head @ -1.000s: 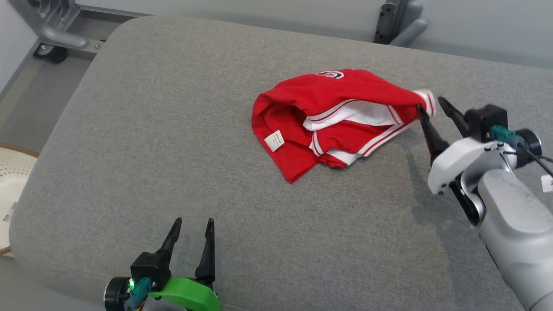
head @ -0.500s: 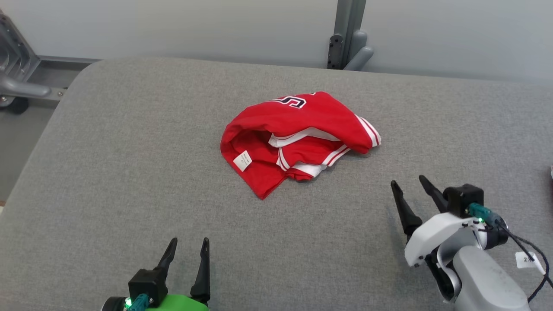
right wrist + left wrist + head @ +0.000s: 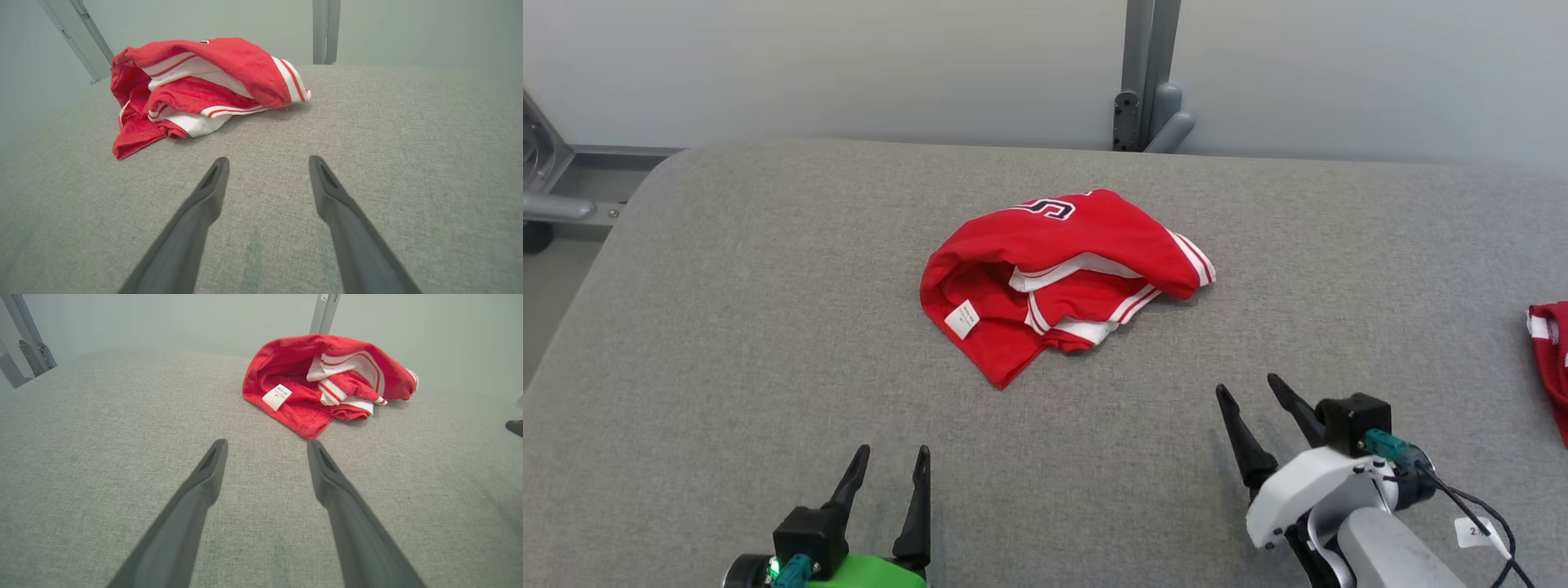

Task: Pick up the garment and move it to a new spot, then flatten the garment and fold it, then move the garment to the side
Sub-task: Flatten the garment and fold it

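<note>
Red jersey (image 3: 1062, 269) crumpled, soft, light, limp; likely sags when lifted. Grip striped sleeve hem (image 3: 1194, 260) or bottom corner (image 3: 1002, 377). Left pincer (image 3: 893, 449), right pincer (image 3: 1247, 383): wide, empty.

Looked like robot test lab: grey fabric-padded work surface (image 3: 768, 343) stood before bare pale wall panels (image 3: 849, 65); grey metal post (image 3: 1141, 57) with bracket behind; metal frame (image 3: 547, 204) at left.
</note>
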You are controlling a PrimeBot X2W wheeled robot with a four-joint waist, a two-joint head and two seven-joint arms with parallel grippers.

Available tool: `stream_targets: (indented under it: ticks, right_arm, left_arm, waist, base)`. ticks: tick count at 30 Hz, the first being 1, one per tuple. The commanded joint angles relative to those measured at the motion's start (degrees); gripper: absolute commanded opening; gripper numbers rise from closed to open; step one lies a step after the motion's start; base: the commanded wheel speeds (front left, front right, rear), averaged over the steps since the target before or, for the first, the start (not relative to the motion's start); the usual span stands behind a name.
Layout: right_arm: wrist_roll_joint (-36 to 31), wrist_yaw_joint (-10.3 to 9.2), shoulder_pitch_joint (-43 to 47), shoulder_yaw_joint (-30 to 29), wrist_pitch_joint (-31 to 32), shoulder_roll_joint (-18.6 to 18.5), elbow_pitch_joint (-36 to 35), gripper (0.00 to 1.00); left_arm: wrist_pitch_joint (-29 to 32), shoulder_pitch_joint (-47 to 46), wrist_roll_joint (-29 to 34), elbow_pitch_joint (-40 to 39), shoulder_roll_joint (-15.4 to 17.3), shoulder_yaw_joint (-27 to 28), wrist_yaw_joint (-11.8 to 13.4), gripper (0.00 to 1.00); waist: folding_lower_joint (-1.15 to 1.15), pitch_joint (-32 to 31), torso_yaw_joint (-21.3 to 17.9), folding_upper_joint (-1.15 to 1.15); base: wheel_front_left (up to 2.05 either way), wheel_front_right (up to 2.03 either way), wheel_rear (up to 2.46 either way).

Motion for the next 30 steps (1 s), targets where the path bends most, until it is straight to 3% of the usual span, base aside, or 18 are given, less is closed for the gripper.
stream_targets:
  ticks: [1,10,23,30]
  right_arm:
    - [-0.1,-0.06,-1.7,0.4,0.0,0.0,-0.4,1.00]
    - [-0.8,-0.06,-6.7,2.3,0.0,1.0,-2.1,1.00]
    - [-1.4,-0.07,-10.1,3.5,0.0,-0.4,-5.4,1.00]
    - [-1.9,-0.06,-9.6,1.4,0.0,-0.8,-5.8,1.00]
  left_arm:
    - [0.0,-1.4,-0.3,-0.3,0.2,-0.3,0.1,1.00]
    - [0.0,-7.0,-2.4,-0.1,0.2,-3.0,0.5,1.00]
    - [0.0,-19.6,-11.1,12.6,0.2,-2.9,2.6,1.00]
    - [0.0,-22.5,-12.3,19.6,0.2,0.2,3.3,1.00]
  waist:
    - [0.00,1.9,1.8,0.12]
    - [0.00,6.3,1.3,0.12]
    - [0.00,12.9,-11.2,0.12]
    - [0.00,14.9,-14.4,0.12]
  base:
    - [0.00,0.00,0.00]
    - [0.00,0.00,0.00]
    - [0.00,0.00,0.00]
    - [0.00,0.00,0.00]
